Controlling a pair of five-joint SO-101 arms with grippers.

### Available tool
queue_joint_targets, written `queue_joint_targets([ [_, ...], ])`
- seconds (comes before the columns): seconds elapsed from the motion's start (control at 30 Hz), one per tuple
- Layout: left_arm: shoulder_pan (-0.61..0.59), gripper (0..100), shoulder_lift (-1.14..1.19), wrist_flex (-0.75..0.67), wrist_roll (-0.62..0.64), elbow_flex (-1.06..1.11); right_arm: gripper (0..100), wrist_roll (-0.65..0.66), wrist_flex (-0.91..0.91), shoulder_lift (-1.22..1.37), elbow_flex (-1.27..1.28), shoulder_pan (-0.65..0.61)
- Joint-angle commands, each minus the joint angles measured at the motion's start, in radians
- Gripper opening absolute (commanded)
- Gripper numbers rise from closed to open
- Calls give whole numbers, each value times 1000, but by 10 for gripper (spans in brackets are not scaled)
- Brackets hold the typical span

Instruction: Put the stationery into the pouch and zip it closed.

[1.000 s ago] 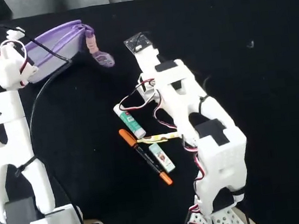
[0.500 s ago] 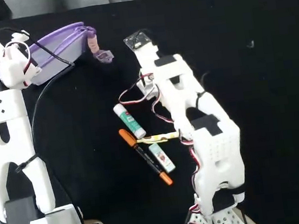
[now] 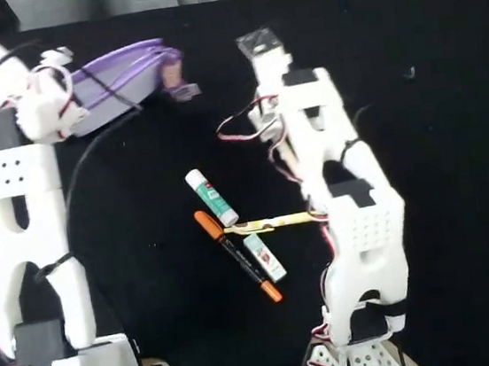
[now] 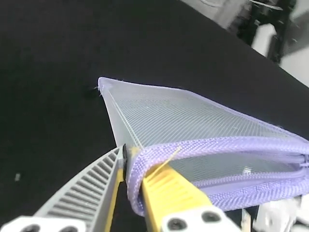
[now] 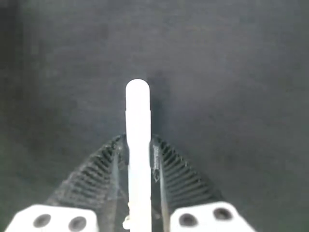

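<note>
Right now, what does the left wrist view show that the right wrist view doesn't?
Left wrist view: the left claw shut on the purple zipper band at one end of the mesh pouch.
Right wrist view: the right claw shut on a white stick, whose rounded tip pokes out past the fingers.
Both: the black table beneath, and a claw with something clamped in it.

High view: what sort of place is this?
Probably a robotics lab bench: two white robot arms stand at a black-covered table, with a purple pouch, a glue stick and an orange marker as work pieces.
</note>
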Motion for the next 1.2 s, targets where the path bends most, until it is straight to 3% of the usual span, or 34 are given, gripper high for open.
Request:
queue_joint_targets([
  [0.0,84,28,-18,72,14,-160,11,-21,118,-10,-165,89],
  [0.4,150,28,-11,232,52,-334,11,-84,374,-10,-668,270],
  [0.57,246,28,-9,229,54,-298,11,-92,486,-7,-895,264],
  [0.97,337,29,-9,198,54,-196,11,-170,666,-2,-1392,195],
  [1.17,335,29,-20,92,52,-62,11,-170,657,-38,-1403,120],
])
